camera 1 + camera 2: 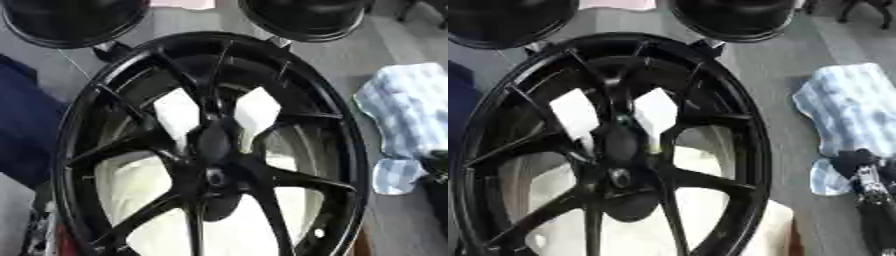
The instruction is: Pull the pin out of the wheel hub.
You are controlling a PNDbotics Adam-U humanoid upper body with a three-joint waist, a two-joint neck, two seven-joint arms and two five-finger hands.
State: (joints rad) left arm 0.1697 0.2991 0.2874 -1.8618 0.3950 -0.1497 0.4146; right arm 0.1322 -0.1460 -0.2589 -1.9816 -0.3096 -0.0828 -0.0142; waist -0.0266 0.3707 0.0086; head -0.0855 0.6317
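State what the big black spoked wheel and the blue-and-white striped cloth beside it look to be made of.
Black spoked wheel: probably painted metal alloy; glossy, with highlights along the rigid spokes and rim. Blue-and-white striped cloth: soft woven fabric, matte, lying crumpled in folds on the grey surface.

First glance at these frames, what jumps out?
A big glossy black wheel hub with spokes fills the centre, standing over something white that shows between the spokes. To the right a blue-and-white striped cloth lies on the grey floor, with the robot's right hand dark at the right edge beside it. Two round black objects sit along the top edge.
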